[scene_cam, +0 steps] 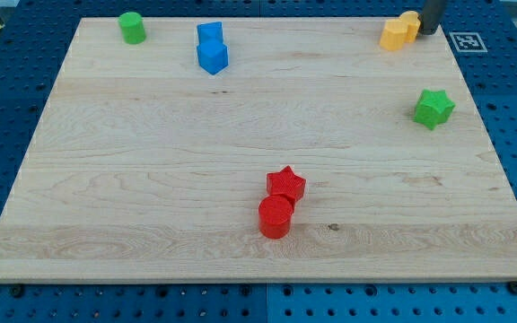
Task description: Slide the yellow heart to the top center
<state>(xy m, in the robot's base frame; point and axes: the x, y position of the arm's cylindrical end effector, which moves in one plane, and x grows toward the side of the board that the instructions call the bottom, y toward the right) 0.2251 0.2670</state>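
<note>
Two yellow blocks sit touching in the desk's top-right corner. The one further toward the view's right looks like the yellow heart, the one on its left like a yellow hexagon-ish block; shapes are small, so that ID is a judgement. No pincer on this rig, so nothing to open or close: just a rod, and my tip is right at the heart's right edge, touching or just beside it, near the desk's top edge.

Risks from here:
- A push toward the view's left goes through the heart straight into the yellow neighbour, so both blocks would likely travel together, or the heart rotates off my tip and slips past.
- Contact looks high on the heart's right side; an off-centre push would likely spin it toward the desk's top edge, which is very close. It could go over.
- Top centre is well to the left. Two blue blocks sit left of that spot, so overshoot could hit them.

Green cylinder, green star, red star and red cylinder are well clear of the path.
</note>
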